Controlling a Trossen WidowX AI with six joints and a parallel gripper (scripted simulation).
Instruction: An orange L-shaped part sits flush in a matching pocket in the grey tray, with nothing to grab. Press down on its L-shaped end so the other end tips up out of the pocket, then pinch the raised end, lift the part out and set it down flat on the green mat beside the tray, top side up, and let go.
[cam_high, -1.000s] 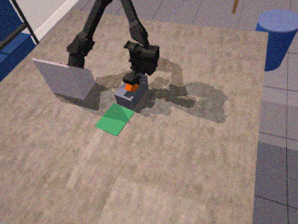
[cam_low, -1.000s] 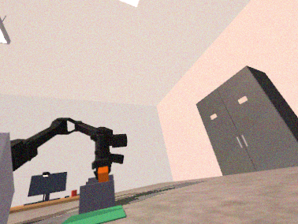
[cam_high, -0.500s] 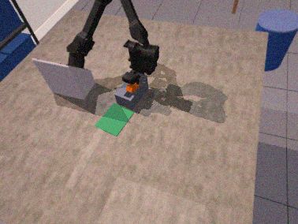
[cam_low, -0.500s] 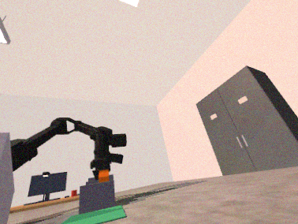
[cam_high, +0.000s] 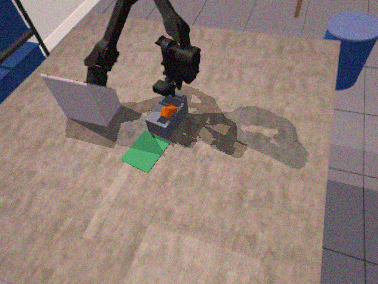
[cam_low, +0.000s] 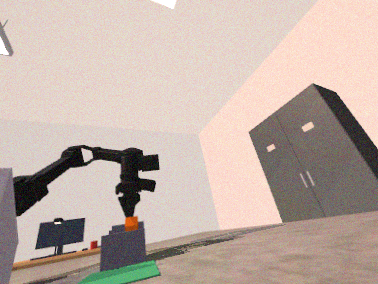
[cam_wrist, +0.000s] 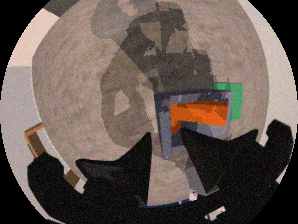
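The orange L-shaped part (cam_high: 169, 110) (cam_low: 131, 223) (cam_wrist: 202, 114) is tilted in the grey tray (cam_high: 159, 130) (cam_low: 122, 252) (cam_wrist: 163, 127). Its end towards the mat stands up above the tray's rim, and its L-shaped end is low at the arm's side. My gripper (cam_high: 174, 94) (cam_low: 130, 215) (cam_wrist: 165, 133) is partly open and empty, pointing down over the tray's arm-side end. In the wrist view the right finger overlaps the tray near the L-shaped end; whether it touches the part cannot be told. The green mat (cam_high: 145, 156) (cam_low: 125, 274) (cam_wrist: 237, 102) lies bare beside the tray.
A pale upright panel (cam_high: 85, 102) (cam_low: 6, 225) stands on the table to the left of the tray in the top view. A blue bin (cam_high: 347, 55) stands beyond the table's right edge. A dark cabinet (cam_low: 295, 165) and a monitor (cam_low: 61, 233) are in the background.
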